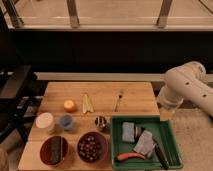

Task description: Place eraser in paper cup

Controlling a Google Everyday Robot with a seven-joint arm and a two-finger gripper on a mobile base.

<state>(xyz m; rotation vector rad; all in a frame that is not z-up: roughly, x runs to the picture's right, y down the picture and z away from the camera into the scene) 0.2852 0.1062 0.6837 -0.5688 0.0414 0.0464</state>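
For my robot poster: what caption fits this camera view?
Gripper hangs beside the green tray; eraser sits in red bowl near paper cup.

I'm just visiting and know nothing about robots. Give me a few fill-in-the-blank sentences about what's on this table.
1. The eraser lies in the ___ bowl.
2. The paper cup stands beside a smaller ___ cup.
3. The tool hangs by the back right corner of the green ___, far from the eraser.
Missing words: red; blue; tray.
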